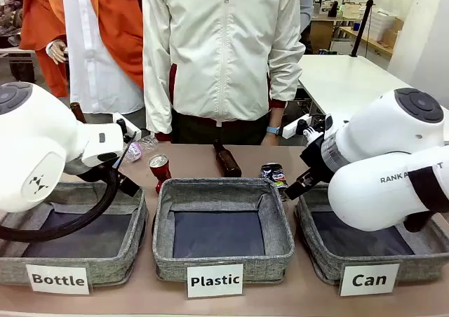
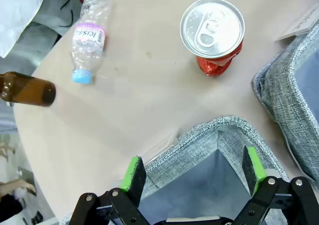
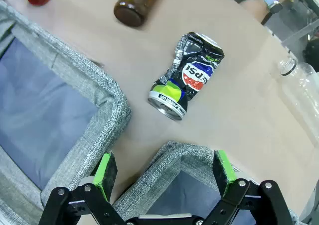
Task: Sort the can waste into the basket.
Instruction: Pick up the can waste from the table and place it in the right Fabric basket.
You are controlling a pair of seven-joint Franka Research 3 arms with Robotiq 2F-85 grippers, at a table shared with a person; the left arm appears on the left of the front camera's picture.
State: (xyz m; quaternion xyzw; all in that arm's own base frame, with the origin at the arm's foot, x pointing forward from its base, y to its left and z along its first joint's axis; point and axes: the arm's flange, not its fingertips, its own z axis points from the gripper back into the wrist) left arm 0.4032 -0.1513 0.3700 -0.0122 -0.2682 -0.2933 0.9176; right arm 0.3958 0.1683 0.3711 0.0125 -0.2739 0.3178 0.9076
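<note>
Left gripper (image 2: 193,168) hangs over corner of Bottle basket (image 2: 199,135), green-padded fingers spread wide, nothing held. Right gripper (image 3: 164,166) equally wide open and empty, above far corner of Can basket (image 1: 319,257). Red can (image 2: 213,31), crumpled, stands silver top up on table (image 2: 149,85), just beyond gap between Bottle basket and Plastic basket (image 1: 224,261). Black can (image 3: 187,75), crushed, rests just beyond far right corner of Plastic basket, near brown glass bottle (image 3: 137,6). Person in white jacket (image 1: 224,50) stands at far side.
</note>
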